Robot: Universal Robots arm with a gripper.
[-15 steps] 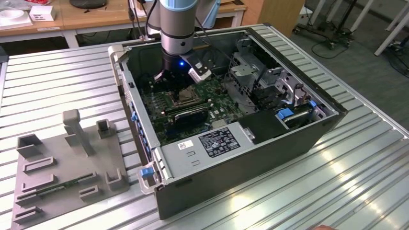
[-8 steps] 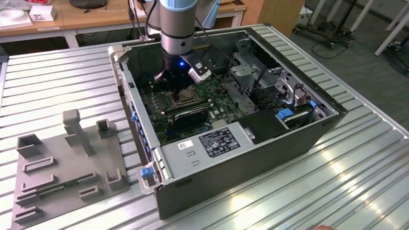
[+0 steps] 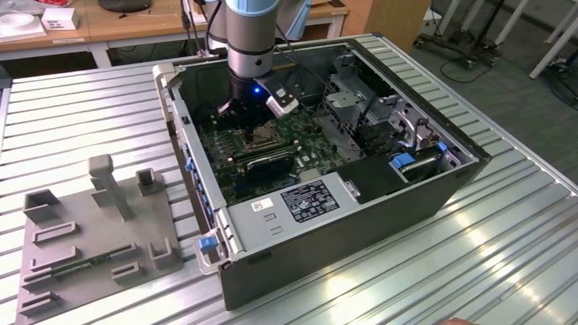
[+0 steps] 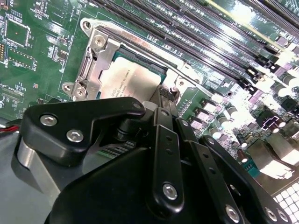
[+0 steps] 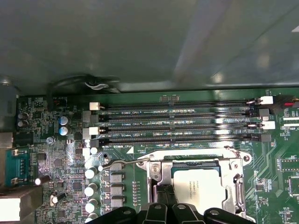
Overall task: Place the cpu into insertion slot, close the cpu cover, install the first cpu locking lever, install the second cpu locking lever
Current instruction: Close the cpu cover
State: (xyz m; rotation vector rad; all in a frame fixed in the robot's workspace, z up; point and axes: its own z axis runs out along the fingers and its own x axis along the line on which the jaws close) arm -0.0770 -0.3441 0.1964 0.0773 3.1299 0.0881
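Observation:
My gripper (image 3: 251, 120) reaches down into the open computer case (image 3: 424, 196), just above the socket (image 3: 264, 138). The cpu (image 4: 127, 80) (image 5: 200, 185) lies flat in the socket, its silvery top showing. The cpu cover (image 4: 97, 55) (image 5: 196, 157), a silver frame, lies down around it. A thin wire lever (image 5: 122, 162) runs along the socket's edge beside the memory slots, and another rod (image 4: 140, 45) lies along the frame. My fingers (image 4: 161, 105) are together, tips at the socket's corner (image 4: 174, 91). In the first wrist view my gripper (image 5: 163, 193) touches the frame's near edge.
Black memory slots (image 5: 177, 123) run beside the socket. A metal drive cage (image 3: 357, 101) and a labelled silver plate (image 3: 298, 200) fill the case's other end. A grey fixture (image 3: 91, 223) with upright holders lies on the ribbed table at the exterior view's left.

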